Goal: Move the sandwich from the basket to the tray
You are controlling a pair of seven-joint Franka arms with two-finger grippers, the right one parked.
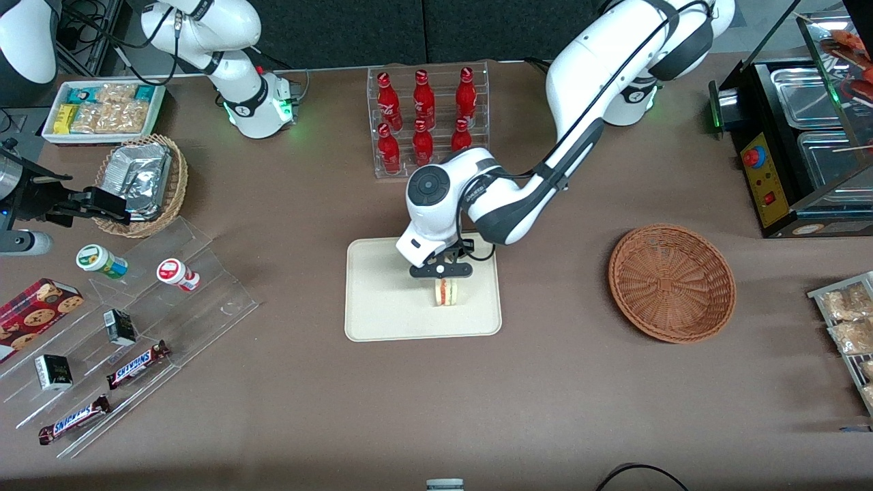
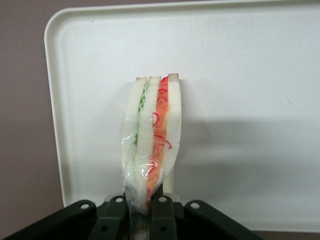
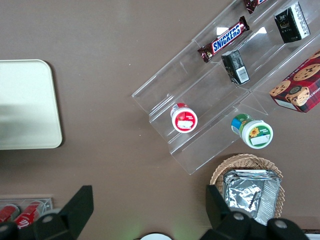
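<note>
The sandwich (image 1: 447,291) is being held over the tray (image 1: 382,320), just right of centre in the front view, with its filling stripe turned toward the camera. The gripper (image 1: 441,271) is positioned directly above it, and in the left wrist view the fingers (image 2: 162,207) are seen pinched narrowly on the wrapped wedge (image 2: 150,145), the pale tray surface (image 2: 250,100) filling the space beneath it. The sandwich is being kept on edge, and whether its lower edge is already resting on the tray cannot be told.

The basket (image 1: 672,281) is lying well apart, at centre right of the front frame toward the working arm's end of the table, and nothing is being carried in it now. The transfer is therefore judged nearly complete: the placing step is in hand.

What is being called for next is probably a short lowering until the wedge is settled on the tray, then an opening of the fingers and a straight lift clear. Because the wedge is being held on a narrow edge, it may tip over once released; that would still leave it inside the low rim.
</note>
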